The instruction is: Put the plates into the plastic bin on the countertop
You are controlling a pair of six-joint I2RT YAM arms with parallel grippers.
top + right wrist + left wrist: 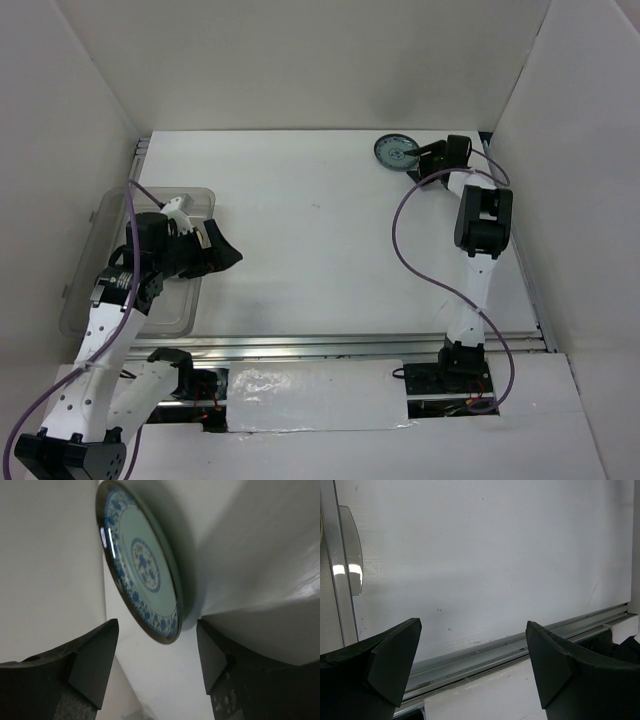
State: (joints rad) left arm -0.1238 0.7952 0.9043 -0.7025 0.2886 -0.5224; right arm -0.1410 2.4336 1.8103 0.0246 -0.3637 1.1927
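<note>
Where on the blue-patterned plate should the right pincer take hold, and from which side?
Probably by its rim, at the edge nearest the right pincer, coming from that side. The blue-patterned plate lies flat on the countertop and is thin, so only the rim offers a hold, and the open jaws face that edge.

**A:** Eyes on the left arm: white tubular links, black joint housings, and a black left base by the bench's near-left corner.

**B:** The left cable is purple, looping up past the wrist. The right arm wears the same colours: a slim white link, a chunky black housing and a black right base at the near edge.

**A:** The right cable is purple too, bulging out in a wide curve.

**B:** Close up, the left gripper has matte black, wedge-shaped fingers with faceted edges. The right gripper matches, with pale speckles low on one finger.
</note>
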